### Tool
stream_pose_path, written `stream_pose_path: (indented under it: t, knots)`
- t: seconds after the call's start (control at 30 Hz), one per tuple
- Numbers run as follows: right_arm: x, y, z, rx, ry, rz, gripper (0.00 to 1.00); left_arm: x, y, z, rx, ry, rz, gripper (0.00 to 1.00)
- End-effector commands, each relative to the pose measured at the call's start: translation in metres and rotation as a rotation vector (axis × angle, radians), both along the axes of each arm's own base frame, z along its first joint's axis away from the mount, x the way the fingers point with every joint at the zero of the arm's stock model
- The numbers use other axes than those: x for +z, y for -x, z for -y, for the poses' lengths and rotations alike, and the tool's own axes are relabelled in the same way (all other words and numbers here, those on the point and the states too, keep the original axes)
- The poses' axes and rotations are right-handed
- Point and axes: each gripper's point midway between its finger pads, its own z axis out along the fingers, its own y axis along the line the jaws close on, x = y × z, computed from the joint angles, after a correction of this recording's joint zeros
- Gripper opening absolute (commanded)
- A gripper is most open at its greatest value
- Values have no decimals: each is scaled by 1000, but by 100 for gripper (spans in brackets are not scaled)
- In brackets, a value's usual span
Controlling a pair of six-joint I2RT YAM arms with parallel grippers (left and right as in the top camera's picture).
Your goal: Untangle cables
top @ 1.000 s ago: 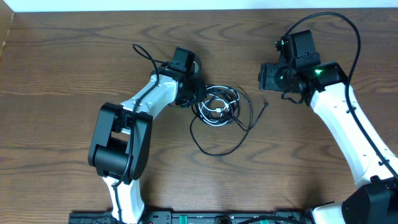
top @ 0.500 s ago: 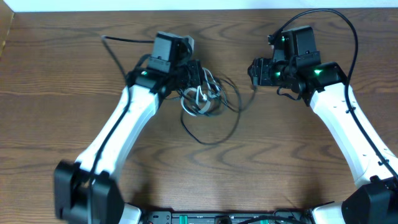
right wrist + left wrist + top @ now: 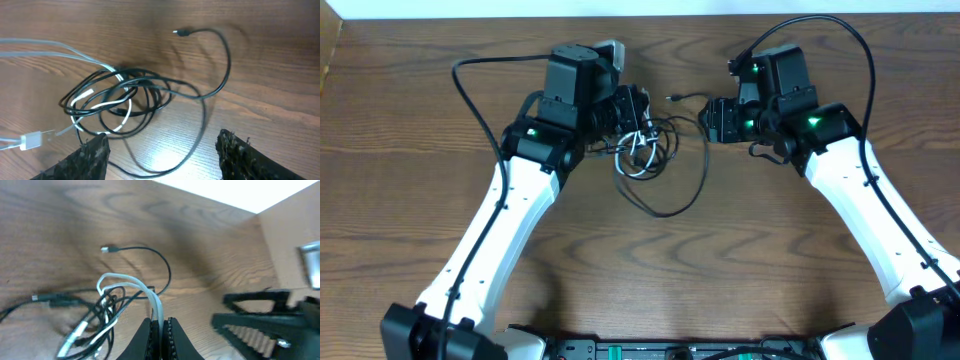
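Left claw (image 3: 161, 322) is clenching the thin white cord (image 3: 125, 279), which is running straight out from its fingertips and tangling with the thin black cord (image 3: 675, 205) above the brown wooden table (image 3: 420, 250) between both claws. Right claw (image 3: 164, 145) is standing released, empty. The black cord's small plug tip (image 3: 180, 33) is hanging just ahead of the right claw, pointing at the left claw; its long loop is trailing toward the arm bases.

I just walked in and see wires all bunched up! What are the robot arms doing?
They are untangling two cables. The left gripper is shut on the white cable, which is wound up with the black cable above the table. The right gripper is open beside the bunch and holds nothing.
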Motion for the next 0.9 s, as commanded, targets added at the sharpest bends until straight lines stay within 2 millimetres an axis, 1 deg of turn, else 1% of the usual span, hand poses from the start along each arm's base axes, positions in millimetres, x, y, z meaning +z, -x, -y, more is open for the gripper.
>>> stream_pose_path:
  t: [0.0,0.17,0.43,0.57,0.67,0.87]
  knots:
    - [3,-3,-3,15,-1,13,66,35,5,0,-3,54,73,8]
    - [3,-3,-3,15,-1,12,66,63,12,-2,-4,80,151,7]
    - [3,-4,-4,16,-1,13,66,118,27,-7,-1,143,308,8]
    - [3,-4,-4,16,-2,15,66,138,34,-10,1,167,362,7]
    - [6,-4,-8,32,-25,23,68,142,35,-10,0,171,374,7]
    - [23,-7,-29,109,-129,65,69,141,35,-10,1,171,373,7]
